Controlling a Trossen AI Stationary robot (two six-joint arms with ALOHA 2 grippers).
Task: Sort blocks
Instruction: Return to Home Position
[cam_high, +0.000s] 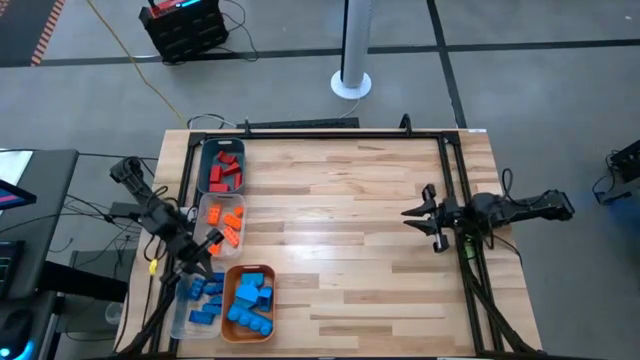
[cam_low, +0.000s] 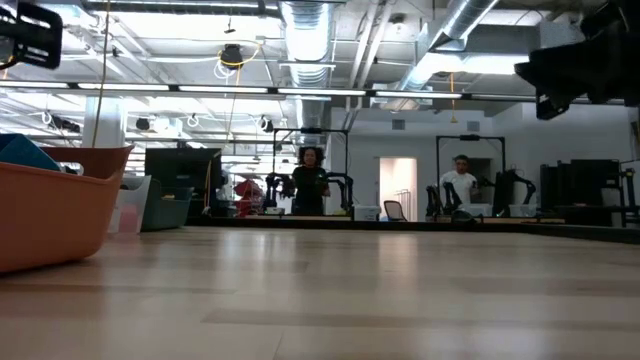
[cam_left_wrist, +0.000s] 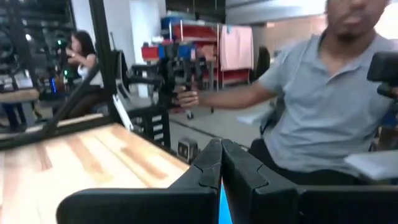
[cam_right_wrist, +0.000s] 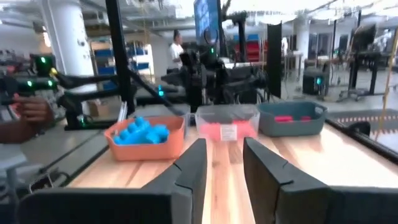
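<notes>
Blocks (cam_high: 250, 297) lie sorted in bins (cam_high: 203, 165), left of frame. Left gripper (cam_high: 205, 245), fingers closed, hangs there; right gripper (cam_high: 424, 216), fingers apart, mid-right.

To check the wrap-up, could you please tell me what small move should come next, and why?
Probably draw the left gripper back from above the bins toward the left edge: the blocks all seem put away, none loose on the table; this gripper is shut, and the right gripper waits open at the right side.

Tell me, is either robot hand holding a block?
No. The left gripper is shut with nothing between its tips; the right gripper is open and empty.
</notes>
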